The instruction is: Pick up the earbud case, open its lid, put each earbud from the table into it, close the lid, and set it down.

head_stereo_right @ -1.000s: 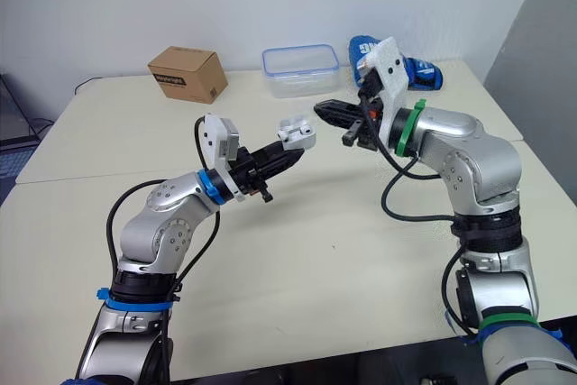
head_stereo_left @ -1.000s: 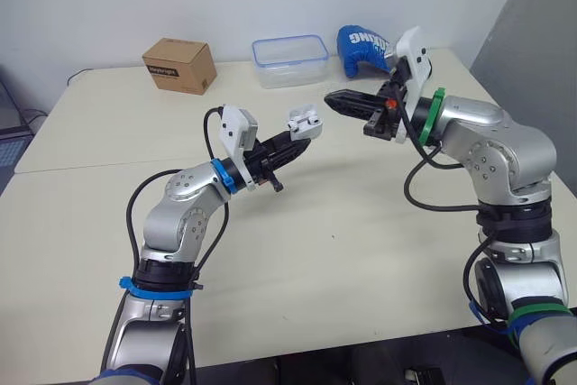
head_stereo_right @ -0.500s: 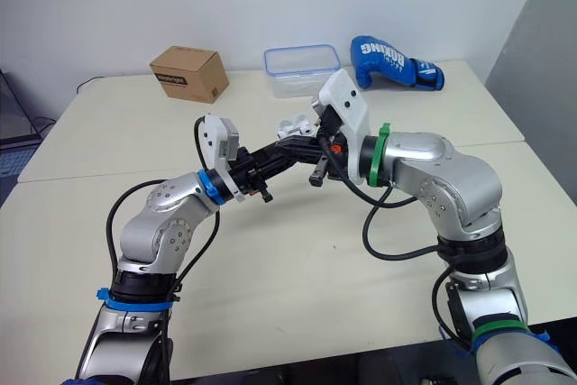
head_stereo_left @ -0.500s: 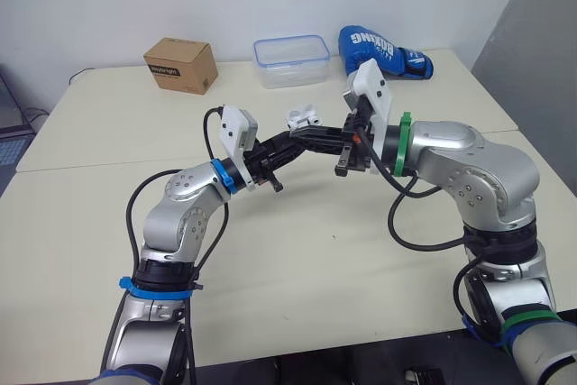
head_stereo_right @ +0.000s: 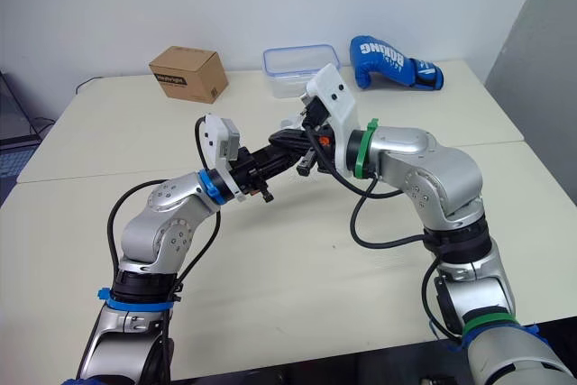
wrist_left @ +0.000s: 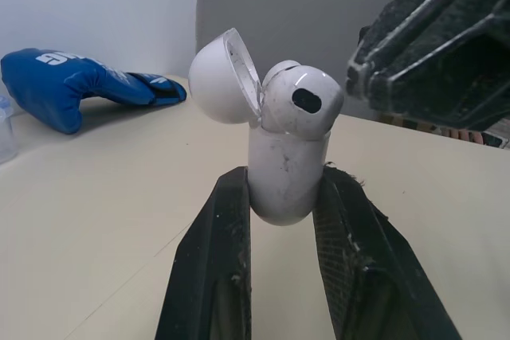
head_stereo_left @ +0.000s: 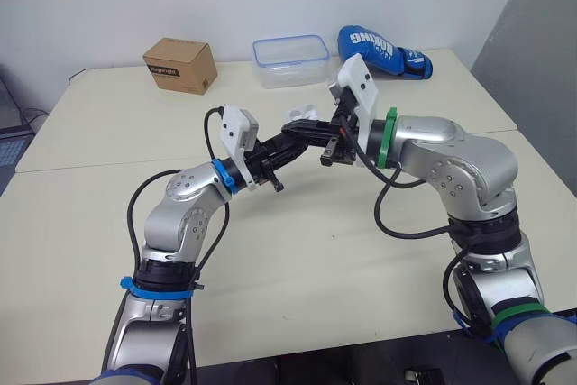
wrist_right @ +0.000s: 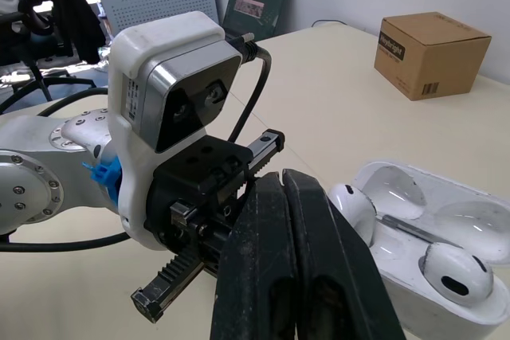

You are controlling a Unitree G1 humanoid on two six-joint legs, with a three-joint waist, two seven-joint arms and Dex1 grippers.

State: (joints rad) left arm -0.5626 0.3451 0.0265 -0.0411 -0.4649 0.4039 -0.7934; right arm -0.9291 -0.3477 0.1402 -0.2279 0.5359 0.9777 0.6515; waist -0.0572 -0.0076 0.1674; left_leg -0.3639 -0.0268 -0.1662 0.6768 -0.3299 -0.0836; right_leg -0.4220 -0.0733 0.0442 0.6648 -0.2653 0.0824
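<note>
Left claw grips the open case above the worktop, both earbuds seated inside. Right claw, pinched together and empty, is just beside it.

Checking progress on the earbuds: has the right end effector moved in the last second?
Yes. The right end effector swung leftward, from by the boxing glove to in front of the plastic container, at the earbud case.
</note>
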